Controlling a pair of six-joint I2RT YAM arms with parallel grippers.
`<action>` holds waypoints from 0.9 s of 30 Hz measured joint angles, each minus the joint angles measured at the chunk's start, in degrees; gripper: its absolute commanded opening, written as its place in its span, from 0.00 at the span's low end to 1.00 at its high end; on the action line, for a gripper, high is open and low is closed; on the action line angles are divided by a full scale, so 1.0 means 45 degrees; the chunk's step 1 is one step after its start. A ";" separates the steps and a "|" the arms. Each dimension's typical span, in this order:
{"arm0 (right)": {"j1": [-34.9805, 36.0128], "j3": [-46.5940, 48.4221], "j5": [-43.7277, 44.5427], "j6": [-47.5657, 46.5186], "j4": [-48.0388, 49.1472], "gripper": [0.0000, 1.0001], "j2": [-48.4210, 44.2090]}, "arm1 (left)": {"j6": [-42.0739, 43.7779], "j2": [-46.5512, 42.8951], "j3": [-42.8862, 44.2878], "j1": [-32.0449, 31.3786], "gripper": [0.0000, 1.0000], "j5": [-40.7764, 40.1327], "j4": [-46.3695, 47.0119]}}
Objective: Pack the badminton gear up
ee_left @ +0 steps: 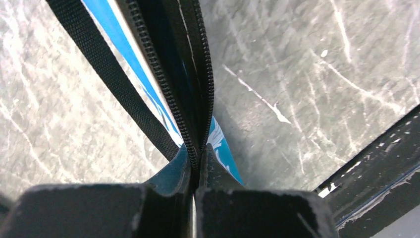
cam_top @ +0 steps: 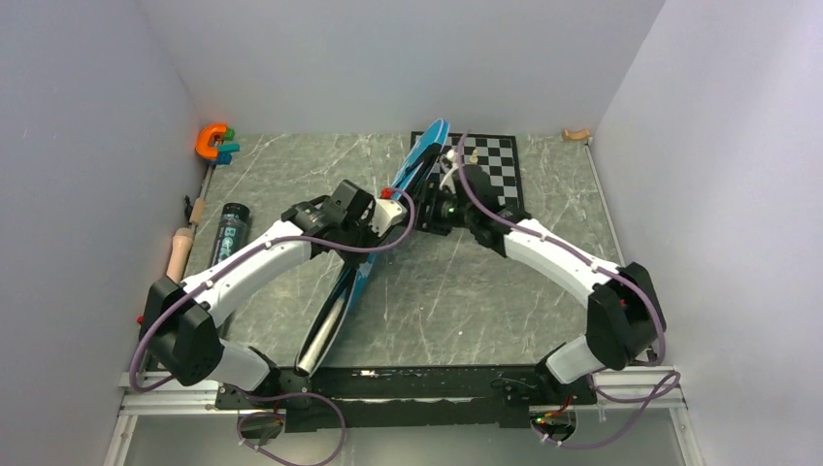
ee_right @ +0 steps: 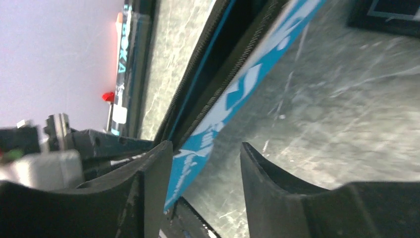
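1. Our left claw (ee_left: 195, 171) is pinched shut on the black zippered edge of the long blue fabric racket bag (ee_left: 111, 34), which runs straight ahead from its fingertips. That pinch should be firm.
2. Our right claw (ee_right: 205, 153) gapes open with the bag's edge beyond its fingertips (nearer one finger). We should centre it, then close squarely.
3. We pull along the zipper, never sideways.
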 measured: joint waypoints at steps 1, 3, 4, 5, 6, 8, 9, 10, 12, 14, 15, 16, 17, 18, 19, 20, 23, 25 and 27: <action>-0.0262 0.0000 -0.0034 -0.0083 -0.0136 0.62 -0.0194 | 0.0063 -0.0049 -0.0024 0.0102 0.00 -0.0160 -0.0078; -0.0884 0.0000 -0.0141 -0.0277 -0.0389 0.65 -0.0714 | 0.0194 -0.0087 -0.0058 0.0355 0.00 -0.0277 -0.0219; -0.1297 0.0000 -0.0189 -0.0393 -0.0486 0.66 -0.1073 | 0.0282 -0.0097 -0.0063 0.0476 0.00 -0.0301 -0.0287; -0.1656 0.0005 -0.0199 -0.0505 -0.0568 0.67 -0.1404 | 0.0369 -0.0097 -0.0063 0.0588 0.00 -0.0321 -0.0345; -0.1889 0.0044 -0.0209 -0.0631 -0.0704 0.68 -0.1710 | 0.0471 -0.0102 -0.0068 0.0724 0.00 -0.0350 -0.0413; -0.2793 0.0243 -0.0248 -0.0835 -0.0869 0.69 -0.2098 | 0.0636 -0.0141 -0.0087 0.0903 0.00 -0.0355 -0.0510; -0.3113 0.0355 -0.0321 -0.0908 -0.0884 0.69 -0.2152 | 0.0699 -0.0165 -0.0087 0.0942 0.00 -0.0335 -0.0544; -0.3473 0.0491 -0.0452 -0.0957 -0.0835 0.69 -0.2161 | 0.0758 -0.0204 -0.0087 0.0971 0.00 -0.0277 -0.0583; -0.4114 0.0665 -0.0831 -0.0996 -0.0719 0.69 -0.2035 | 0.0850 -0.0316 -0.0087 0.1015 0.00 -0.0136 -0.0699; -0.4532 0.0797 -0.1243 -0.0996 -0.0563 0.68 -0.1685 | 0.0889 -0.0432 -0.0087 0.1078 0.00 0.0019 -0.0865; -0.4629 0.0860 -0.1447 -0.0986 -0.0418 0.67 -0.1438 | 0.0894 -0.0481 -0.0087 0.1127 0.00 0.0126 -0.0942; -0.4668 0.0923 -0.1705 -0.0976 -0.0228 0.66 -0.1127 | 0.0894 -0.0539 -0.0087 0.1195 0.00 0.0262 -0.1039; -0.4668 0.0976 -0.1957 -0.0962 -0.0024 0.64 -0.0797 | 0.0903 -0.0583 -0.0087 0.1253 0.00 0.0330 -0.1044; -0.4663 0.0981 -0.2152 -0.0942 0.0151 0.62 -0.0539 | 0.0918 -0.0602 -0.0087 0.1311 0.00 0.0432 -0.1044; -0.4663 0.0981 -0.2419 -0.0908 0.0379 0.61 -0.0219 | 0.0928 -0.0617 -0.0087 0.1365 0.00 0.0515 -0.1044; -0.4653 0.0996 -0.2667 -0.0879 0.0568 0.60 0.0063 | 0.0933 -0.0617 -0.0087 0.1413 0.00 0.0578 -0.1044; -0.4648 0.1229 -0.3555 -0.0738 0.1137 0.57 0.1005 | 0.0952 -0.0617 -0.0087 0.1535 0.00 0.0816 -0.1044; -0.4658 0.1520 -0.3988 -0.0627 0.1554 0.55 0.1579 | 0.0991 -0.0617 -0.0083 0.1574 0.00 0.0957 -0.1044; -0.4692 0.1753 -0.4420 -0.0432 0.2103 0.55 0.2069 | 0.1054 -0.0617 -0.0083 0.1603 0.00 0.1093 -0.1054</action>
